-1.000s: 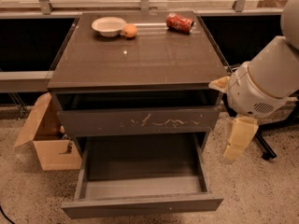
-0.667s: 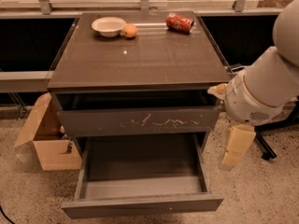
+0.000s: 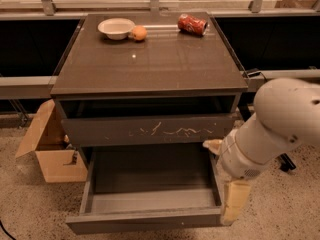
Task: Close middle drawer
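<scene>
One drawer stands pulled well out: the middle drawer (image 3: 150, 186), its plain dark front panel nearest the camera and its bare grey floor showing between thin side walls. At the right front corner of the middle drawer hangs the robot's hand (image 3: 226, 181), on a bulky white arm (image 3: 280, 124) that comes in from the drawer's right. A cream part of the hand points down just outside the drawer's right wall, level with its front panel. Whether the hand is open or closed I cannot tell, nor whether it touches the drawer.

Left of the middle drawer an open cardboard box (image 3: 52, 156) sits on the speckled floor. Directly above the back of the middle drawer is a taller drawer front (image 3: 150, 130) marked with white scratches, with a dark gap over it. Higher and further back than the middle drawer lies the brown surface (image 3: 150, 66). At its far edge are a white bowl (image 3: 116, 28) with an orange (image 3: 139, 32) touching its right side, and, well apart to the right, a red can (image 3: 192, 24) lying on its side.
</scene>
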`<action>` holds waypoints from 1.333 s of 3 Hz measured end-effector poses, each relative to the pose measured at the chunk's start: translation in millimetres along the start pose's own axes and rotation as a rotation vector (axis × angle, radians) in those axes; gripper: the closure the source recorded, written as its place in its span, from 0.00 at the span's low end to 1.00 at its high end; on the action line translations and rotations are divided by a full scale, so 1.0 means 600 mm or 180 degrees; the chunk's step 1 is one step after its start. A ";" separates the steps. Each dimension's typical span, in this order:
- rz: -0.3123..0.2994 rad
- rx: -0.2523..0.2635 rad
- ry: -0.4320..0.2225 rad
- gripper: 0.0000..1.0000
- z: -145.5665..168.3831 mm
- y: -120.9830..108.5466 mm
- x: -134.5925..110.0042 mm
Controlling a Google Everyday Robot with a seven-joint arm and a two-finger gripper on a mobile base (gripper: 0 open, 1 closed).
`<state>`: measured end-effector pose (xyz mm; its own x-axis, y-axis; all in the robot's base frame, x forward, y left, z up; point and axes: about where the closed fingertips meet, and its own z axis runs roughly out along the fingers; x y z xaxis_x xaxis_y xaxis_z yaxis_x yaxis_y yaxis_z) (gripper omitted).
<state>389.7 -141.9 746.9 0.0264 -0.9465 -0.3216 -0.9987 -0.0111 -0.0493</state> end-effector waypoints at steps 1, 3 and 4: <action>-0.0038 -0.0292 -0.0139 0.00 0.089 0.036 0.010; 0.0013 -0.0664 -0.0354 0.40 0.240 0.085 0.032; 0.0028 -0.0692 -0.0376 0.63 0.250 0.087 0.034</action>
<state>344.4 -113.2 595.9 0.0097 -0.9028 -0.4299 -0.9844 -0.0842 0.1546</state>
